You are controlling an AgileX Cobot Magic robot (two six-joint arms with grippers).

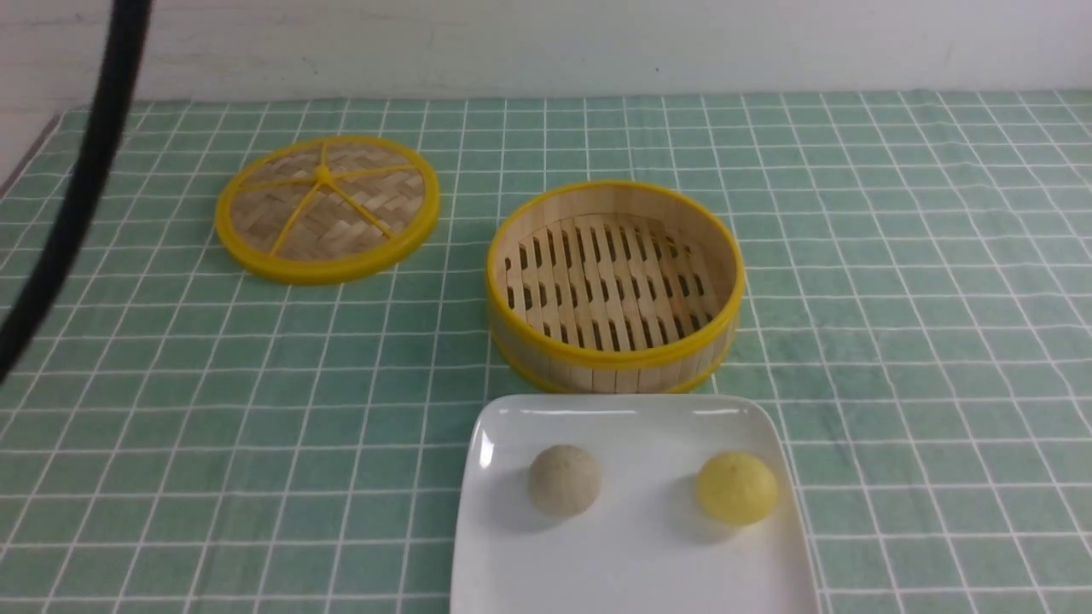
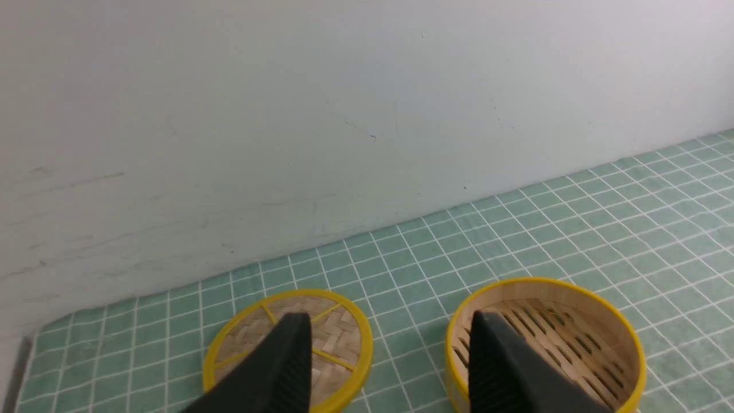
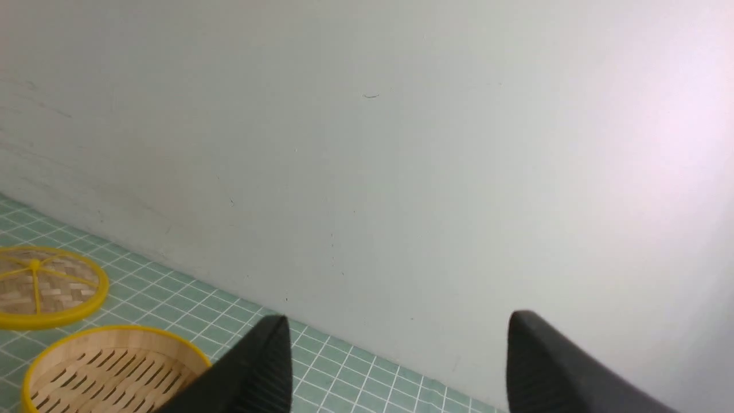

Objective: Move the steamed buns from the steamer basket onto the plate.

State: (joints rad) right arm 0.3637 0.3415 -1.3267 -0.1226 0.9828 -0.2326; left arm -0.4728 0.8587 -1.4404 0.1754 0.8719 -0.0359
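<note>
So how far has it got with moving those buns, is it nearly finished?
It looks finished. Done: the yellow bun and the beige bun both sit on the plate, and the steamer basket is empty. In hand: nothing; the left end effector and right end effector are both open, holding nothing. Left: no bun to move; the lid lies apart from the basket.

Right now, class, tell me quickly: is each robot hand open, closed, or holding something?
Black left hand: open, holding nothing.
Black right hand: open, holding nothing.
</note>
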